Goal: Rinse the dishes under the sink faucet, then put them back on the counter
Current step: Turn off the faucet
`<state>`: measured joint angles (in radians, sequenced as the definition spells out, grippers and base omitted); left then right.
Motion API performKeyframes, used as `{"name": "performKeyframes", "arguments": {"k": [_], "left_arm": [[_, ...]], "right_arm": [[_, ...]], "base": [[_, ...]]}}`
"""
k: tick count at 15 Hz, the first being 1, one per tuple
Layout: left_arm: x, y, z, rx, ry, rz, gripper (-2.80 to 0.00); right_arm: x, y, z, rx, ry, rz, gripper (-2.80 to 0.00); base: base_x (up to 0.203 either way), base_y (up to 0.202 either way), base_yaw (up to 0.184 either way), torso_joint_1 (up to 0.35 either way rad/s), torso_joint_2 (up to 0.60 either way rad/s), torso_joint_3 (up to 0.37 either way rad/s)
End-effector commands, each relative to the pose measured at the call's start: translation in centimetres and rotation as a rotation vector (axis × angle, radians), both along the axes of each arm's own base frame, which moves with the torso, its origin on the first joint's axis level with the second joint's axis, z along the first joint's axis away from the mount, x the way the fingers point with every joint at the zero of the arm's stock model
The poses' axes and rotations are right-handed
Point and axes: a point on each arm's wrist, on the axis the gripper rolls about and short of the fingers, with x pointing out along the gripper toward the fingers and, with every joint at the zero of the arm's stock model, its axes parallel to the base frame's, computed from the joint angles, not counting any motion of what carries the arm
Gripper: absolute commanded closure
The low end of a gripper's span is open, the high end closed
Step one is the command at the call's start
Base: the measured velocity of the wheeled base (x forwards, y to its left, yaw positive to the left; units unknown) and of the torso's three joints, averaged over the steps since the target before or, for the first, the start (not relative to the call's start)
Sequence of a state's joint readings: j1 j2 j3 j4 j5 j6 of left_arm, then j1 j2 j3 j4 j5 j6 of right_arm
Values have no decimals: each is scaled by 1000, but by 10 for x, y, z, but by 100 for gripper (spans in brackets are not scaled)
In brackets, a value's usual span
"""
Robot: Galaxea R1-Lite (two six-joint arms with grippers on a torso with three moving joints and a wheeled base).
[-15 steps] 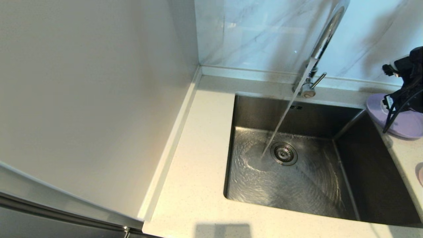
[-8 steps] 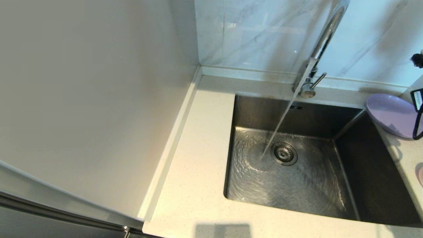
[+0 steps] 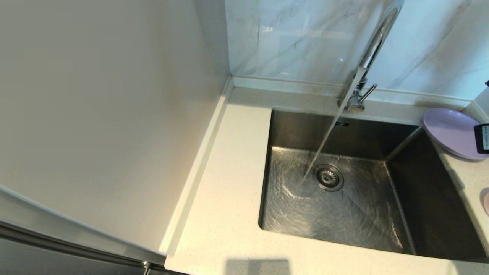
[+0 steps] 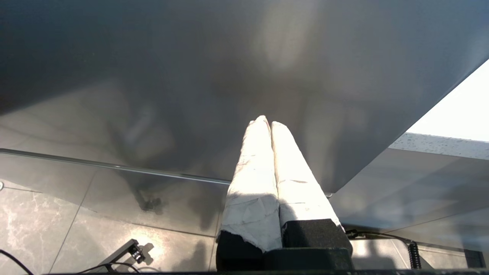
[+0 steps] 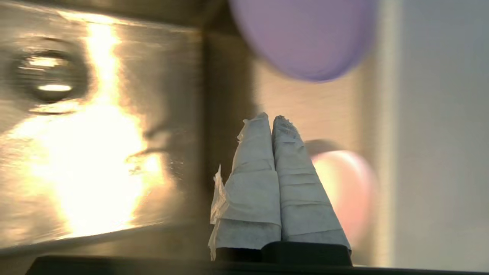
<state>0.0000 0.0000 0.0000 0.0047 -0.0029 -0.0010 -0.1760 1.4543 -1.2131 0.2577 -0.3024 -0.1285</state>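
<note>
The lavender plate [image 3: 450, 131] lies on the counter [image 3: 229, 191] at the sink's back right corner, its rim slightly over the basin. A sliver of the pink dish [image 3: 486, 200] shows at the right edge. Water [image 3: 324, 141] runs from the chrome faucet [image 3: 376, 42] into the sink [image 3: 344, 214] beside the drain [image 3: 327, 177]. In the right wrist view my right gripper [image 5: 272, 118] is shut and empty above the counter, with the lavender plate [image 5: 305, 38] ahead and the pink dish [image 5: 344, 191] just beyond its fingers. My left gripper [image 4: 266, 122] hangs shut and empty, away from the sink.
A tall pale panel [image 3: 95, 114] walls off the counter on the left, and the marble wall [image 3: 298, 38] stands behind the faucet. A black part of my right arm [image 3: 482, 138] shows at the right edge. The left gripper faces a grey cabinet front [image 4: 191, 76] above floor tiles.
My right arm has pulled back from over the lavender plate to the right, almost out of the head view. The plate stays on the counter. Water keeps running.
</note>
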Motion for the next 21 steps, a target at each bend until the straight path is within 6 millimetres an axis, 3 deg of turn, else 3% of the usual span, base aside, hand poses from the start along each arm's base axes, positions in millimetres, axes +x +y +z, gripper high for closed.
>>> {"name": "performKeyframes", "arguments": {"k": [1,6,10,13,21], "left_arm": [[0,0,0,-1,0,-2,0],[0,0,0,-1,0,0,0],[0,0,0,-1,0,0,0],[0,0,0,-1,0,0,0],[0,0,0,-1,0,0,0]], "right_arm": [[2,3,1,202,22,81,0],[38,6,18,775,-36,170,0],[75,5,15,1203,6,192,0],[95,3,4,1275,36,172,0],[129,7,4,1269,-81,267,0]], "base": [[0,0,0,0,0,0],[0,0,0,0,0,0],[0,0,0,0,0,0],[0,0,0,0,0,0],[0,0,0,0,0,0]]}}
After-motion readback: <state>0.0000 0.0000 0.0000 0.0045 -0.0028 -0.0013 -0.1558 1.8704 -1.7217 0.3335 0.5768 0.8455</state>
